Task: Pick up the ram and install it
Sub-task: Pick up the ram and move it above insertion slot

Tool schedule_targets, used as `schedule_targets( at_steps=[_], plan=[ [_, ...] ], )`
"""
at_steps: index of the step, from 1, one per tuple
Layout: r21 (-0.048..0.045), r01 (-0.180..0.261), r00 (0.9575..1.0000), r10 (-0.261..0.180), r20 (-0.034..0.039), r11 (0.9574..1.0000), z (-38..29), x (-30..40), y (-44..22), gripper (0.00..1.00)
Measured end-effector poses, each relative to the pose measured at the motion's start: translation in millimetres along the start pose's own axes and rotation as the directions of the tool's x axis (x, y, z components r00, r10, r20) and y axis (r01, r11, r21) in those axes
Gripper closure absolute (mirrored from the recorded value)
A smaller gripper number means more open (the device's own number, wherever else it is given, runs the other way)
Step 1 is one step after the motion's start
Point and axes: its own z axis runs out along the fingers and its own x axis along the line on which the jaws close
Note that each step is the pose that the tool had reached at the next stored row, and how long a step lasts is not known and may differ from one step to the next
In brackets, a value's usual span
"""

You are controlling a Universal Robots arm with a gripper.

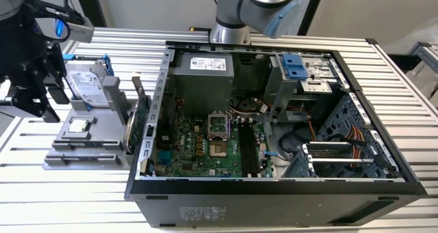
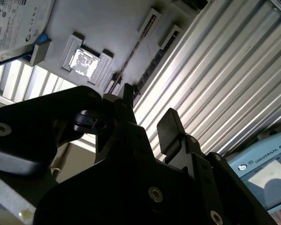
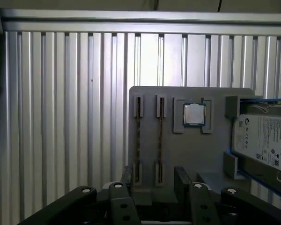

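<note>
One slatted metal table [image 1: 68, 202] under computer case [image 1: 274, 207].

Ribbed aluminium tabletop [image 1: 61, 192] across whole scene; pale wall [image 1: 370, 7] behind; bright glare on slats.

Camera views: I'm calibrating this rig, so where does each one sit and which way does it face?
Exterior view: off the arm, high up, looking down into the open computer case and the holder on the exterior view's left; the arm and gripper show.
First wrist view: on the arm, looking past the open gripper onto the holder.
Second wrist view: on the arm, looking along the gripper at the holder, tilted.
Shared: both wrist views show gripper, holder and hard drive.
</note>
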Motion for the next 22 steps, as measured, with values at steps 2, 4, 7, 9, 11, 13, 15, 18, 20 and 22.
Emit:
schedule_targets(
  at_steps=[2, 4, 7, 9, 11, 13, 15, 18, 20, 22],
  plan=[
    [0.0, 0.0, 1.0, 0.0, -0.0007, 1.0, 1.0, -0.1, 0.0, 0.0],
    [0.0, 0.0, 1.0, 0.0, -0.0014, 1.0, 1.9, -0.1, 0.0, 0.0],
    [0.0001, 0.0, 1.0, 0.0, -0.0022, 1.0, 3.3, -0.2, -0.1, 0.0],
    [-0.0001, 0.0, 1.0, 0.0, -0.003, 1.0, 4.1, -0.3, -0.1, 0.0],
    [0.0, 0.0, 1.0, 0.0, -0.0036, 1.0, 5.1, -0.4, -0.1, 0.0],
    [-0.0001, 0.0, 1.0, 0.0, -0.0043, 1.0, 6.0, -0.4, -0.1, 0.0],
    [0.0, 0.0, 1.0, 0.0, -0.0049, 1.0, 6.8, -0.6, -0.1, 0.0],
    [0.0, 0.0, 1.0, 0.0, -0.006, 1.0, 8.2, -0.8, -0.1, 0.0],
    [0.0, 0.0, 1.0, 0.0, -0.0067, 1.0, 9.0, -0.9, -0.1, 0.0],
    [0.0, 0.0, 1.0, 0.0, -0.0073, 1.0, 9.9, -1.0, -0.2, 0.0]
  ],
)
